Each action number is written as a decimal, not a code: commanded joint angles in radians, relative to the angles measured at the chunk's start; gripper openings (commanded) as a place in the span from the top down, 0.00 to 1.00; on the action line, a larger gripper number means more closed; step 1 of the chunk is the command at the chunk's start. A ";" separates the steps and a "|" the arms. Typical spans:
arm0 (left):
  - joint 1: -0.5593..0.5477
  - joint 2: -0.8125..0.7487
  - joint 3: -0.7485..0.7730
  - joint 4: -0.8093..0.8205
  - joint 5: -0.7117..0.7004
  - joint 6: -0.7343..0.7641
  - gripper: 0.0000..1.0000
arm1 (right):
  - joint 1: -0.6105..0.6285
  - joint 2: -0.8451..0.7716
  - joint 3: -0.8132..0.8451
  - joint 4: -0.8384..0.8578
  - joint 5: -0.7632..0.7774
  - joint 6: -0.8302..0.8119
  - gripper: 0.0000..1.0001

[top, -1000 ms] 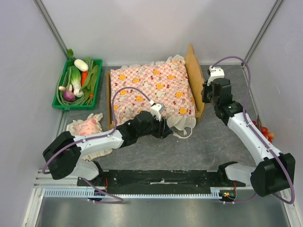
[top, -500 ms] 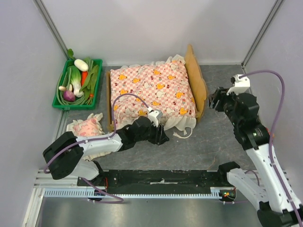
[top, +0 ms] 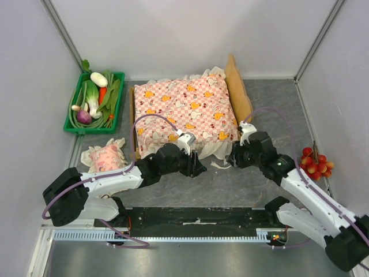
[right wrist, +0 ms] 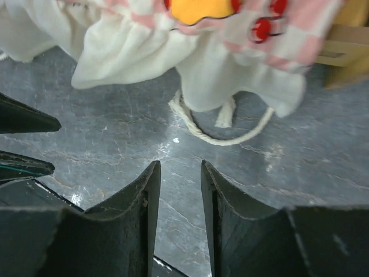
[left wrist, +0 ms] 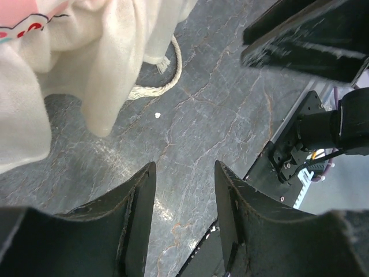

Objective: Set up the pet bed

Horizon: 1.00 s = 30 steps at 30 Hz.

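Pet bed [top: 238, 95] sits upper centre of the overhead frame, with the checked mattress [top: 184, 109] on it. My left pincer [left wrist: 183, 173] hangs half open, empty, over grey floor [left wrist: 230, 115]. My right pincer [right wrist: 180, 170] is narrowly parted, empty, near a looped cord [right wrist: 213, 137].

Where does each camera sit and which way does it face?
Top external: above and behind the robot, looking down on the table, pet bed, mattress, left arm and right arm.
Left wrist: on the left arm, low, facing the table beside the mattress frill; left end effector open, empty.
Right wrist: on the right arm, low, facing the same frill; right end effector open, empty.
Shared: both wrist views show the white cord loop.
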 commanded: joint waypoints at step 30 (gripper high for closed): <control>-0.004 -0.020 0.066 -0.035 -0.071 0.004 0.48 | 0.151 0.458 -0.172 0.501 0.379 0.100 0.96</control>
